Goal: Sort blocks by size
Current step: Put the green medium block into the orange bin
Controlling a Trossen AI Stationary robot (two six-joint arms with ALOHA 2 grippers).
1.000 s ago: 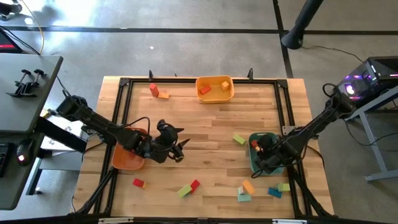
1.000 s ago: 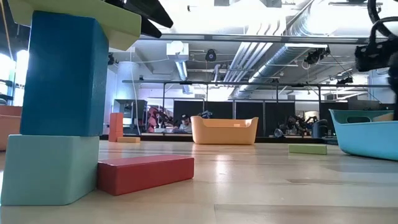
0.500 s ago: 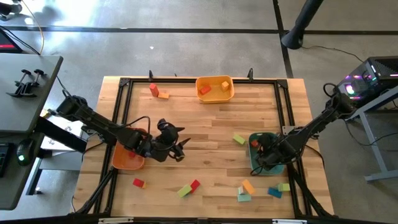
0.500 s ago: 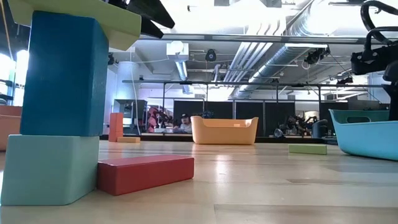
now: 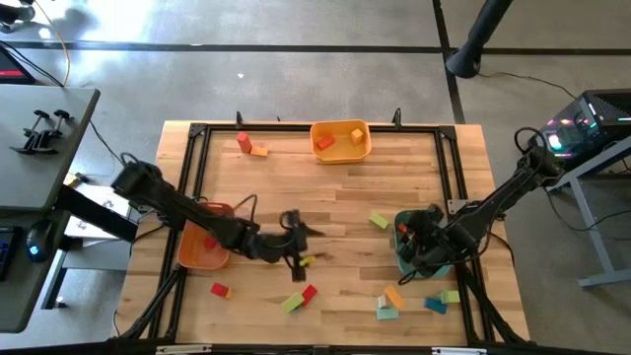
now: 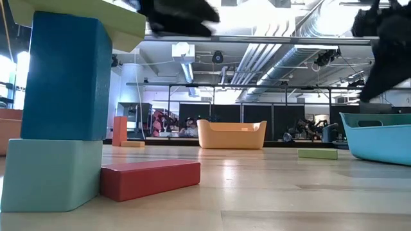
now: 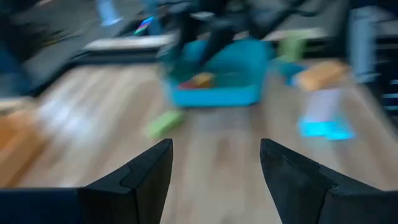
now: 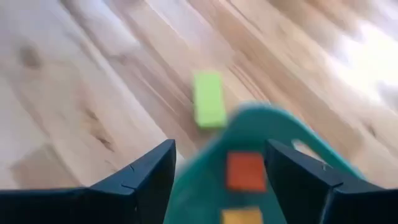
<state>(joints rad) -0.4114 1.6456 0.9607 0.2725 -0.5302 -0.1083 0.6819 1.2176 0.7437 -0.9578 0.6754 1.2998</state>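
Left pincer (image 5: 296, 258): mine, reaching out over the middle of the desk (image 5: 325, 197); fingers parted and bare, gripping nothing; a small yellow spot just beside my tips is part of the gripper

Orange tray (image 5: 202, 248): smooth plastic, at the desk's left edge under my left arm; what lies inside I cannot tell

Loose blocks, left and middle: a red cube (image 5: 220, 290) near the front edge; a green bar (image 5: 292, 303) touching a red piece (image 5: 310, 293); a red and orange pair (image 5: 248, 146) at the back; all matt, square-cut, wooden-looking

Yellow tray (image 5: 340, 140): at the back, rounded walls; orange and red pieces already inside

Loose blocks, right: a flat green bar (image 8: 209, 99) just beside the teal tray; a front cluster (image 5: 409, 298) of orange, teal, blue and green pieces, still unsorted

Teal tray (image 5: 402, 248): glossy plastic; a red-orange square (image 8: 245, 171) rests in it

Right pincer (image 5: 422, 235): mine, above the teal tray; fingers spread, released, holding nothing

Progress, as I judge it: a few blocks binned; most still lie on the bare pale wood
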